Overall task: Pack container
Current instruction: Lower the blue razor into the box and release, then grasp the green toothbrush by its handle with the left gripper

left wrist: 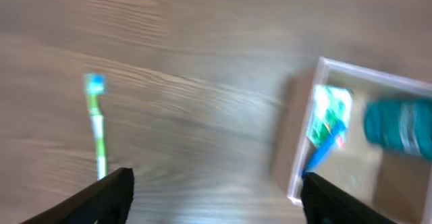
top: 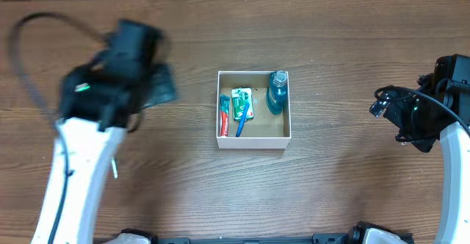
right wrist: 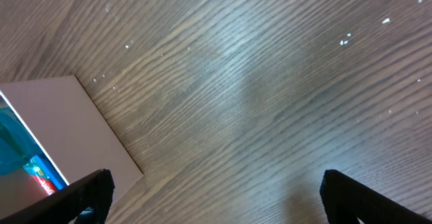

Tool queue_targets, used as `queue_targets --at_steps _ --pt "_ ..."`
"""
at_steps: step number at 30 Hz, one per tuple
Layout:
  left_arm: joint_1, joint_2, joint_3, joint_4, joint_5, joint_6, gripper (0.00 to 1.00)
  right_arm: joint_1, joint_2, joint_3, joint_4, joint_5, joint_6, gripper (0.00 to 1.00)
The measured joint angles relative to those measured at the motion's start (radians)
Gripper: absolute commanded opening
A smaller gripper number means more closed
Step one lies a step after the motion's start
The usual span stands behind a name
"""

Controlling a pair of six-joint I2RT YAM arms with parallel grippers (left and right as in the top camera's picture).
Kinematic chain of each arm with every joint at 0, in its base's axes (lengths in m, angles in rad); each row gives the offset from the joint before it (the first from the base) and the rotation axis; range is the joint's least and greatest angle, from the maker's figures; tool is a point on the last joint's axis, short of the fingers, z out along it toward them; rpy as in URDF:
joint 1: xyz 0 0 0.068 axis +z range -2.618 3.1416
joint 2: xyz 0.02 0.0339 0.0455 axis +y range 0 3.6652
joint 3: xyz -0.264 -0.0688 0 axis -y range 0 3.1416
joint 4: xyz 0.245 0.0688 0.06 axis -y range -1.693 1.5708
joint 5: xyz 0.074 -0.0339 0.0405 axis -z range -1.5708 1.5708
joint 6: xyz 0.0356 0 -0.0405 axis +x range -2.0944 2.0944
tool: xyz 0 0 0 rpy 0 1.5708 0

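Observation:
The container (top: 253, 142), a small white-walled box with a brown floor, sits mid-table. It holds a teal bottle (top: 277, 92), a green-and-white packet (top: 241, 100), a blue toothbrush (top: 242, 123) and a red tube (top: 224, 116). A green toothbrush (left wrist: 98, 128) lies on the table to its left, partly hidden by my left arm in the overhead view (top: 114, 167). My left gripper (left wrist: 216, 197) is open and empty, blurred, above bare wood between that toothbrush and the container (left wrist: 302, 150). My right gripper (right wrist: 216, 193) is open and empty, right of the container (right wrist: 64, 126).
The table is dark wood (top: 330, 192). My left arm (top: 77, 170) covers the left side, with a black cable looping behind it. My right arm (top: 452, 137) stands at the right edge. The teal bottle also shows in the right wrist view (right wrist: 12, 143).

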Motion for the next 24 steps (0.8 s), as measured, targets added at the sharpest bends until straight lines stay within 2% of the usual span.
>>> queue_targets --at_steps 3,5,8,9,14,17,20,21,24 --pt "0.250 -0.043 -0.210 0.092 0.026 0.023 0.92 0.000 0.000 0.000 0.000 0.000 0.000 1.00" --pt "0.444 -0.009 -0.418 0.224 0.113 0.065 0.91 0.000 0.000 0.000 -0.004 0.000 0.000 1.00" --pt "0.648 0.140 -0.573 0.328 0.164 0.114 0.90 0.000 0.000 0.000 -0.006 0.000 0.000 1.00" --pt "0.683 0.219 -0.595 0.346 0.177 0.143 0.91 0.000 0.000 0.000 -0.006 0.000 0.000 1.00" --pt "0.684 0.385 -0.597 0.479 0.206 0.218 0.88 0.000 -0.001 -0.001 -0.006 0.000 0.000 1.00" --pt "0.684 0.427 -0.595 0.522 0.225 0.245 0.84 0.000 -0.001 0.000 -0.006 0.000 0.000 1.00" --pt "0.684 0.431 -0.592 0.533 0.232 0.256 0.52 0.000 -0.001 0.000 -0.006 -0.001 0.000 1.00" --pt "0.684 0.431 -0.590 0.539 0.230 0.259 0.38 0.000 -0.001 -0.001 -0.006 0.000 0.000 1.00" --pt "0.684 0.433 -0.588 0.542 0.225 0.266 0.19 0.000 -0.001 0.000 -0.006 0.000 0.000 1.00"
